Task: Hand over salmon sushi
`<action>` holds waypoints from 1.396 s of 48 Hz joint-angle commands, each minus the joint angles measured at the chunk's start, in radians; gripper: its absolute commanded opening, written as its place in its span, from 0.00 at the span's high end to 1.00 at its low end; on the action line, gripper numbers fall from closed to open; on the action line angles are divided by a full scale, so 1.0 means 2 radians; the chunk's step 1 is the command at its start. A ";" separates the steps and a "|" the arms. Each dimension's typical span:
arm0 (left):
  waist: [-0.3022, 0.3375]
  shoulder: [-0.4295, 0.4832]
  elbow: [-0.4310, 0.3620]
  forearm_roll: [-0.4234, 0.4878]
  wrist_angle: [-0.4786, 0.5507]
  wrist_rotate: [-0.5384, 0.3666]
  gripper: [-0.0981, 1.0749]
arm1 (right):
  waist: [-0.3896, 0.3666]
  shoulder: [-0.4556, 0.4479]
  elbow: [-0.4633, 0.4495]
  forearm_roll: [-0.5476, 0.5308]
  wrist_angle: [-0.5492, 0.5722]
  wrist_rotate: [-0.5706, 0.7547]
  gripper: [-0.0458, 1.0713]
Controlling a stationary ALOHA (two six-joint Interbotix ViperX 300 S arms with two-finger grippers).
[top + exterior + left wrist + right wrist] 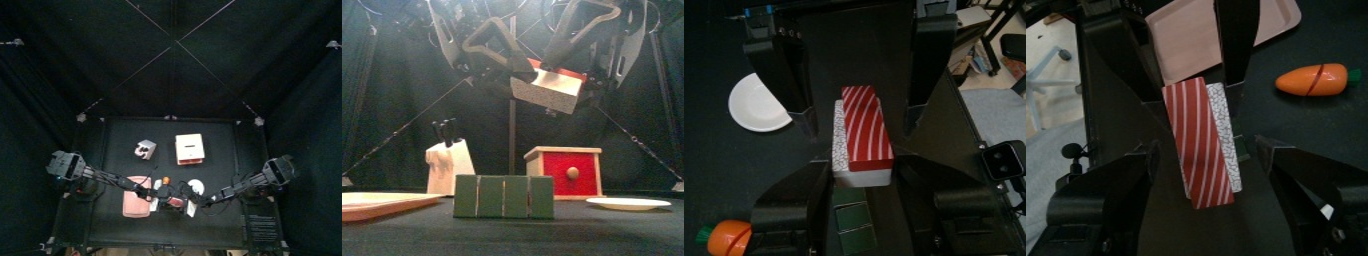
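Hanging high over the table (pixel 120 140), both arms meet mid-air above its front half, well clear of everything below. Under them sit a pink board (pixel 1207 35), a red-fronted box (pixel 563 172), a green slatted block (pixel 504 196), a knife block (pixel 446 165), a white plate (pixel 758 103) and a toy carrot (pixel 1313 78); none is touched.

The left gripper (pixel 858 110) has its jaws set fairly wide and pressed on the long sides of the salmon sushi (pixel 549 90), so I read it as carrying the piece. The right gripper (pixel 1197 110) straddles the same piece from the other side. Its jaws are spread wider, with a sliver of gap showing on each flank, so it looks loose.

The sushi is aloft between the two grippers, tilted in the front view. It has a red-and-white striped slab on top and a speckled white rice block under it.

Handling guess:
- It is probably light, rigid plastic or wood, with no sag or squash visible under the jaws.
- Smooth painted faces could slip if it is pinched near a corner.
- The best hold is across the long flat sides near mid-length, pads on the rice block and not the striped top.
- If the top is a separate layer it may shear off; I can't tell from here.
- It does not look fragile, so a drop would likely just bounce among the props.
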 commanded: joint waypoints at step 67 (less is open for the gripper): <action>0.005 -0.008 -0.005 0.001 -0.001 0.000 0.45 | 0.002 -0.017 0.000 0.022 0.000 0.000 0.03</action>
